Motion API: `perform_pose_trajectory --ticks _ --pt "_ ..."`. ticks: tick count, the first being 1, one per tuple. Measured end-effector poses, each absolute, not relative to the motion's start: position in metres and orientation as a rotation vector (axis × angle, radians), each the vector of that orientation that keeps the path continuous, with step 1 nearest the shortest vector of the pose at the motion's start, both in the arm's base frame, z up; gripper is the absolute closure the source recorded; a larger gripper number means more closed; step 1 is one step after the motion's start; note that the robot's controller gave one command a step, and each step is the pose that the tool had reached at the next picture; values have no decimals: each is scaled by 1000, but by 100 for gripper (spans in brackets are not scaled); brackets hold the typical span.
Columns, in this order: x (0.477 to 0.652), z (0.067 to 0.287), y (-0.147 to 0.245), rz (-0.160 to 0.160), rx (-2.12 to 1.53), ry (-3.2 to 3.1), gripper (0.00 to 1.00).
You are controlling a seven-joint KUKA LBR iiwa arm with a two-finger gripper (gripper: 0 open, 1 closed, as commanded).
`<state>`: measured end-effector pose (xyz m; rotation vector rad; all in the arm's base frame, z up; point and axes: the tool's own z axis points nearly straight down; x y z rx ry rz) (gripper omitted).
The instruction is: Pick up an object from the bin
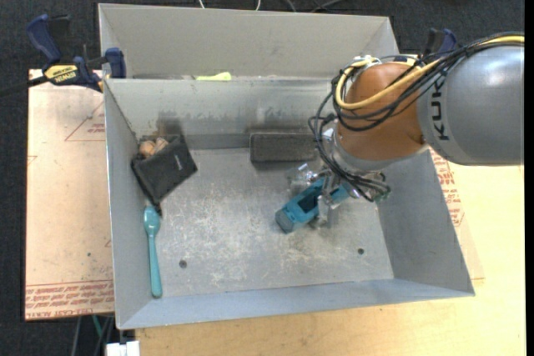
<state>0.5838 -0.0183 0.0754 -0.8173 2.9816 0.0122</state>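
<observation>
The arm's orange wrist cover (380,117), looped with cables, reaches in from the right and hides most of the gripper (324,194) below it. The gripper points down over a blue plastic chunky thing (292,217) lying right of centre on the grey metal bin (250,279) floor, whose right end runs under it. Whether the gripper is open or closed cannot be told.

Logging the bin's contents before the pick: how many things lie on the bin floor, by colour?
Blue-green: 2 (spoon, piece under the claw)
Black or dark grey: 2 (pouch, block)
Brown: 1 (small lump beside the pouch)
Total: 5
</observation>
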Motion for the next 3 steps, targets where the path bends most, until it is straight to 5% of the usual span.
perform_pose_trajectory --ticks 1,2,3 --pt "590 75 -13 15 -474 3042 100" --pt "592 75 -2 0 -1079 2881 100" --pt "611 72 -32 -2 -1366 2754 100"
